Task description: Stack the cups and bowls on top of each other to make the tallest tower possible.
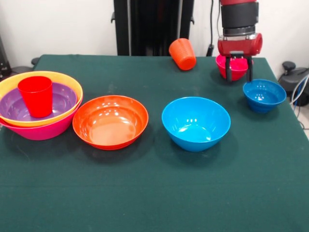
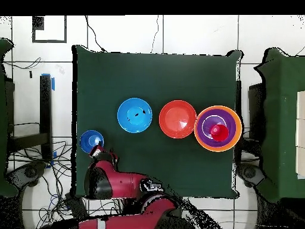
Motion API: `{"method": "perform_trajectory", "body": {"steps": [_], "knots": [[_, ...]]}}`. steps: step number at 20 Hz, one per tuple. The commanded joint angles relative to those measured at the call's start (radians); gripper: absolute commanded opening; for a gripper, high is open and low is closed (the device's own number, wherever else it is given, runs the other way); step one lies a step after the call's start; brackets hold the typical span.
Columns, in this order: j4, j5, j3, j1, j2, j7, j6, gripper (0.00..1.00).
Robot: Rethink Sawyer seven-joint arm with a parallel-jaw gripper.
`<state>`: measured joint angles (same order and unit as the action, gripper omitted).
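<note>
small magenta bowl (image 1: 232, 67): at the far right of the table (image 1: 154, 193), behind the gripper (image 1: 239, 77); one finger stands in front of the bowl's middle and the other off its right edge. it rests on the cloth.
gripper: fingers down and wide open at the small blue bowl's left rim; it does not have the bowl pinched. in the overhead view the arm covers the magenta bowl.
tower (image 1: 41, 113): at the far left, well apart from the gripper; big pink bowl (image 1: 43, 129) at the bottom, yellow-orange bowl (image 1: 9, 83) in it, purple bowl (image 1: 63, 99) in that, red cup (image 1: 36, 95) upright in the middle.
loose pieces: small blue bowl (image 1: 263, 95) just beside the gripper, medium blue bowl (image 1: 195, 123) mid-table, red-orange bowl (image 1: 110, 121) just beside the tower, orange cup (image 1: 182, 53) on its side at the far edge.
step in hand: judged, taking up the small blue bowl.
doing it well: check the rim grip is firm, lift straight up and keep the bowl level, and travel high enough to pass over the other bowls.
risk: a glossy rim held on one side may tilt or slip.
</note>
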<state>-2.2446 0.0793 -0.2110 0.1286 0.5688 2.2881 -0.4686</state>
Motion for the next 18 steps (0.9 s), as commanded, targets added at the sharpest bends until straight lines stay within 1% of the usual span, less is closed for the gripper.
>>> {"method": "perform_trajectory", "body": {"steps": [1, 2, 4, 9, 18], "knots": [[0.132, 0.079, -0.048, -0.011, -0.116, 0.210, 0.010, 1.00], [0.155, 0.077, -0.039, -0.013, -0.143, 0.204, -0.010, 1.00], [0.179, 0.068, -0.031, -0.011, -0.174, 0.195, -0.028, 1.00], [0.218, 0.071, -0.012, -0.024, -0.219, 0.195, -0.066, 1.00], [0.230, 0.112, -0.031, -0.050, -0.216, 0.221, -0.069, 1.00]]}}
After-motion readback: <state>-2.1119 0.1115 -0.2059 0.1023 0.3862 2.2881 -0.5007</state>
